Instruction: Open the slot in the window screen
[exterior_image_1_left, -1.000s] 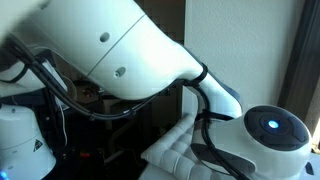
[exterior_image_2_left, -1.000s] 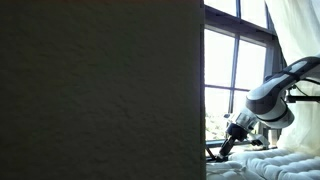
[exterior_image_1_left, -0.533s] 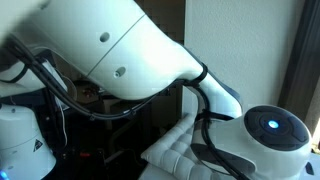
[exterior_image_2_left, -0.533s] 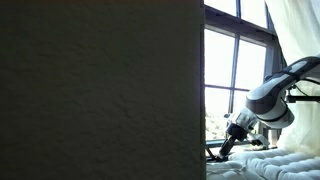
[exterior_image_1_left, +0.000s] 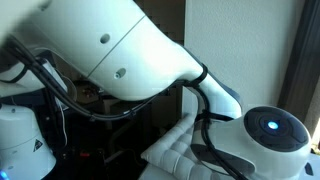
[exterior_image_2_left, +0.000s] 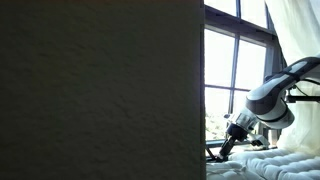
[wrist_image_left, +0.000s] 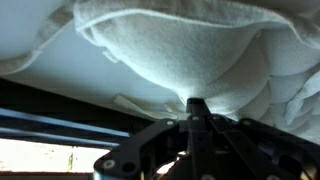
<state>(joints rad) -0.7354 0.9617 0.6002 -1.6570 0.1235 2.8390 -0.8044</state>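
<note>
**Arm slants down to the foot of the window, above the cloth**

In an exterior view a panel (exterior_image_2_left: 100, 90) stands nearest and blocks the whole left part. The window (exterior_image_2_left: 225, 70) lies behind it, to its right. A curtain (exterior_image_2_left: 295, 30) hangs at the upper right, beside the window. The arm (exterior_image_2_left: 270, 95) enters from the right in front of the curtain and slants down leftwards, with the gripper (exterior_image_2_left: 226, 146) low at the window's bottom edge. A cloth (exterior_image_2_left: 275, 165) lies beneath the arm, along the bottom right.

In the wrist view the gripper (wrist_image_left: 197, 108) rises from the bottom edge towards the cloth spread above it. The window bars (wrist_image_left: 60, 120) run at lower left, below the cloth.

In an exterior view the base (exterior_image_1_left: 272, 130) sits at lower left, with the cloth to its right.
</note>
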